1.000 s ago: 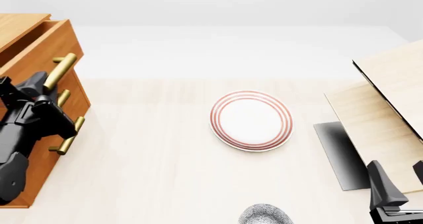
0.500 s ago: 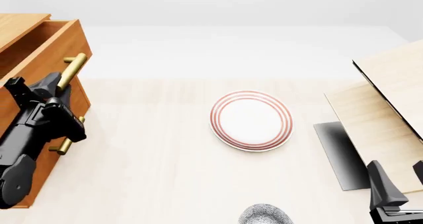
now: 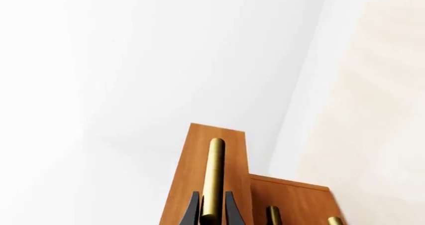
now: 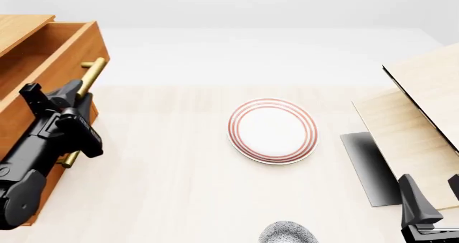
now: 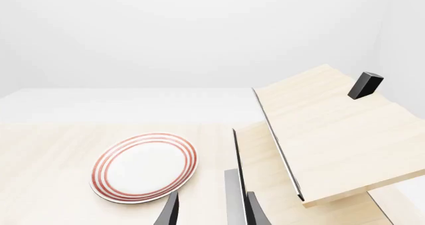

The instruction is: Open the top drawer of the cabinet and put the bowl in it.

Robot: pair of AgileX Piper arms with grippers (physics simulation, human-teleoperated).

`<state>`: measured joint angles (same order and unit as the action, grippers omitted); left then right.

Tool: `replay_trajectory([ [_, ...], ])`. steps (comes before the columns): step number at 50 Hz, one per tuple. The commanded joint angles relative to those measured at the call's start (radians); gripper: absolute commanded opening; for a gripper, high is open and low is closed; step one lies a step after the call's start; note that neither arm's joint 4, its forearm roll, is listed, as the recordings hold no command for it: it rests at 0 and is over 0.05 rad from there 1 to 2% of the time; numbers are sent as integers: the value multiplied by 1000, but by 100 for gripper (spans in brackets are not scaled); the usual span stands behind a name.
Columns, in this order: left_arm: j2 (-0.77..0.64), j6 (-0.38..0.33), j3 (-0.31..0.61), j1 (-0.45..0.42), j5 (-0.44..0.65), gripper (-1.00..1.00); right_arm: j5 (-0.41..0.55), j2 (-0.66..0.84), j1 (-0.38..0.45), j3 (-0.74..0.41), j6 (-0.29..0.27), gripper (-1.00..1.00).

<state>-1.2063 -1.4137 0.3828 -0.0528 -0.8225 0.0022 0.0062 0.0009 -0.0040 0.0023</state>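
The left gripper is clamped on the top drawer's handle, the bar between its jaws; the drawer stands partly out of the cabinet at the table's left edge. The bowl lies at the near edge. The right gripper hangs with jaws apart.

My left arm is matte black all over, a blocky wrist housing on a rounded link. My left gripper ends in two slim, tapering black fingers. My right gripper shows dark, grey-faced blades, angular and plain.
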Motion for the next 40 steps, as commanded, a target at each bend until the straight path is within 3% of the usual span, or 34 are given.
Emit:
replay_trajectory([
  [1,65,7,-74,-77,24,-100,-1,-1,0,1,-1,100],
  [40,61,-4,-77,-123,-6,-100,-1,0,0,1,-1,100],
])
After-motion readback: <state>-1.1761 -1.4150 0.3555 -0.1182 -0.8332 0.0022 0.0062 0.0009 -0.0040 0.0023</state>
